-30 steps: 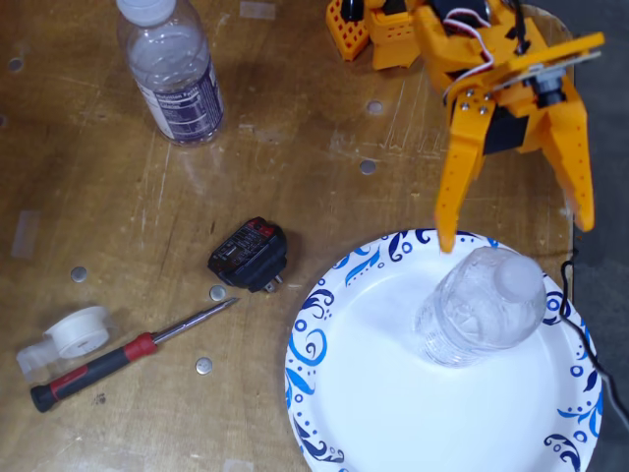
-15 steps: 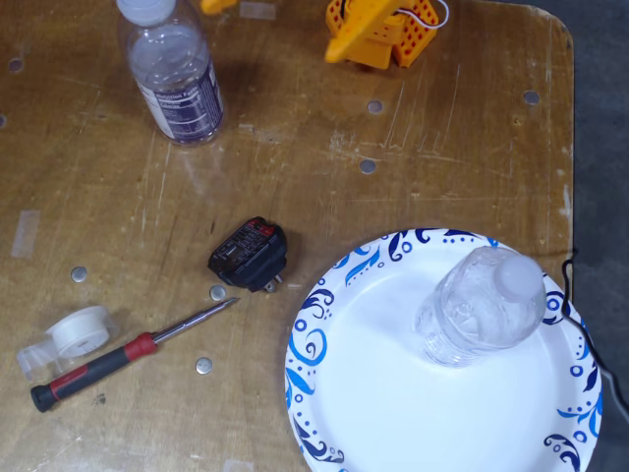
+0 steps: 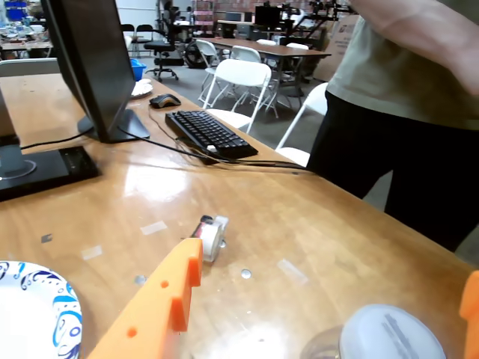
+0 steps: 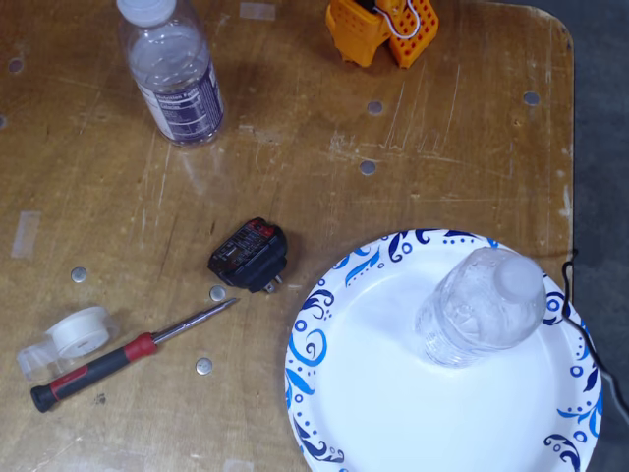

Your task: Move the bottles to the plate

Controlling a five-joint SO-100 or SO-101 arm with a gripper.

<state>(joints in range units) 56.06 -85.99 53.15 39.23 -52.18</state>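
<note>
Wrist view: the claw is sitting w/ its two orange fingers spread wide apart, gripping nothing; one finger is showing at lower left, the other only as a sliver at the right edge. Between them, at the bottom edge, a white-capped bottle is standing upright, cap facing the camera, so its long axis is running vertical & it's lying straight ahead of the open gap, nearer the right finger. Which bottle this is, can't tell from here. The plate is peeking in at lower left, off to the left of the claw. Beyond on the counter: a small tape roll, a keyboard, a monitor, and a person standing at the right. Fixed view: the unlabelled bottle is already standing upright on the plate, upper right part. The labelled bottle is standing upright on bare counter at upper left, well apart from the plate. Only the orange arm base is showing at the top edge; claw itself not visible here. My read: the labelled bottle is the one remaining, & moving it means carrying it toward the plate.
</note>
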